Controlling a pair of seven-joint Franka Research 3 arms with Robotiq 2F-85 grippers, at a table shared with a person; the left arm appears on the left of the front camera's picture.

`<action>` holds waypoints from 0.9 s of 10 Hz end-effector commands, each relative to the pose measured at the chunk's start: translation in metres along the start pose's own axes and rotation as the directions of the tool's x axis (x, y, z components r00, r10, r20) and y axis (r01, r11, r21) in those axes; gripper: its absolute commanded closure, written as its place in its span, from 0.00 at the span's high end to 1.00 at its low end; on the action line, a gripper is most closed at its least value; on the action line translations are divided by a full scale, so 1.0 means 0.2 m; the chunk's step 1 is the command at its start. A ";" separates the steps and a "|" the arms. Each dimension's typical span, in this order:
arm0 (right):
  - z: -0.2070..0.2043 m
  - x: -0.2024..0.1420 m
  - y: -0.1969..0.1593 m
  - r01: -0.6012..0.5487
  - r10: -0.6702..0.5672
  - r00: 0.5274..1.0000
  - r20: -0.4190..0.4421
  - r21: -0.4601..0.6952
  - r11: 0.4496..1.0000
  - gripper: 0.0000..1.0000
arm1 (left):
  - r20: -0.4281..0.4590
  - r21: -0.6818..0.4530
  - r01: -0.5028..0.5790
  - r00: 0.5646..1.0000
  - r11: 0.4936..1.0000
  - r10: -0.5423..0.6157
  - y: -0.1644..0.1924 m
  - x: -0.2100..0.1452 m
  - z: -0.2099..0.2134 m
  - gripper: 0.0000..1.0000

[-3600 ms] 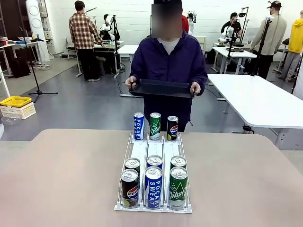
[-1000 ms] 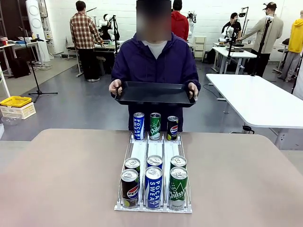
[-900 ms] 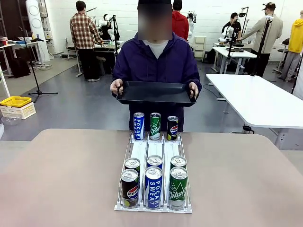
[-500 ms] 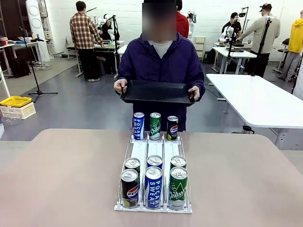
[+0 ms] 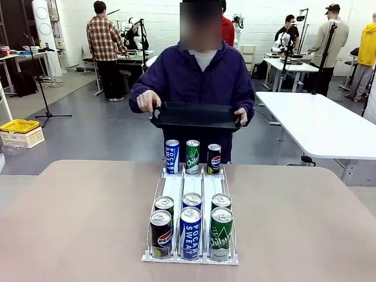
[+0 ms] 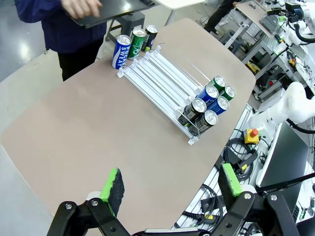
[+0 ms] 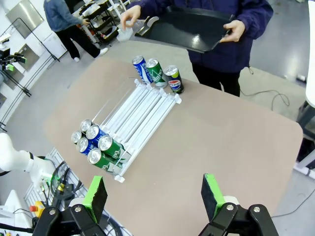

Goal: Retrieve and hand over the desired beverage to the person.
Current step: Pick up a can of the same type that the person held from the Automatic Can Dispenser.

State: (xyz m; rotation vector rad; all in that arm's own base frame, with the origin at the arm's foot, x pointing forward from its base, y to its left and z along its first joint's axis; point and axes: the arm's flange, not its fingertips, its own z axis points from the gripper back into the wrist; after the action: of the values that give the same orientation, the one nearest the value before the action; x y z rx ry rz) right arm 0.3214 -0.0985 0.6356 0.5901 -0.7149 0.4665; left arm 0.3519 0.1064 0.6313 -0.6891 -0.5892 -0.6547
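1. Three drinks stand upright in a row at the far end of the rack (image 5: 174, 187), close to the bench's far edge, one per lane: a blue Pocari Sweat can (image 5: 172, 156), a green Chilsung can (image 5: 192, 156) and a black Pepsi can (image 5: 214, 158)
2. The near cans (image 5: 190, 232), six of them, crowd the rack's other end, two deep in each lane; the front row reads Pepsi, Pocari Sweat, Chilsung
3. The rack is white with three lanes and lies lengthwise at the middle of the bench (image 5: 76, 223), its lanes bare between the two groups
4. The person (image 5: 200, 76) stands just beyond the far edge, behind the far row, holding a black tray (image 5: 197, 114) level above it
5. One hand (image 5: 241, 115) grips one end of the tray; the other hand (image 5: 147, 101) is at the opposite end, a little raised, and I cannot tell whether it touches
6. The left pincer (image 6: 172, 182) hangs high over the bench, jaws spread wide, with nothing between its green pads (image 6: 113, 184)
7. The right pincer (image 7: 154, 193) also hangs high over the bench, jaws wide apart and empty
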 end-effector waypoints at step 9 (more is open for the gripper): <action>-0.01 0.01 -0.01 -0.007 0.006 1.000 0.018 0.028 1.000 1.00 | 0.013 -0.015 0.021 1.000 1.000 -0.020 0.01 0.00 0.01 1.00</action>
State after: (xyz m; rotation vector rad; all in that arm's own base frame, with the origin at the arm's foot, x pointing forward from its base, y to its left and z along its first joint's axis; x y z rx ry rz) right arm 0.3214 -0.0987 0.6356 0.5896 -0.7150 0.4662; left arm 0.3519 0.1065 0.6314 -0.6889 -0.5895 -0.6546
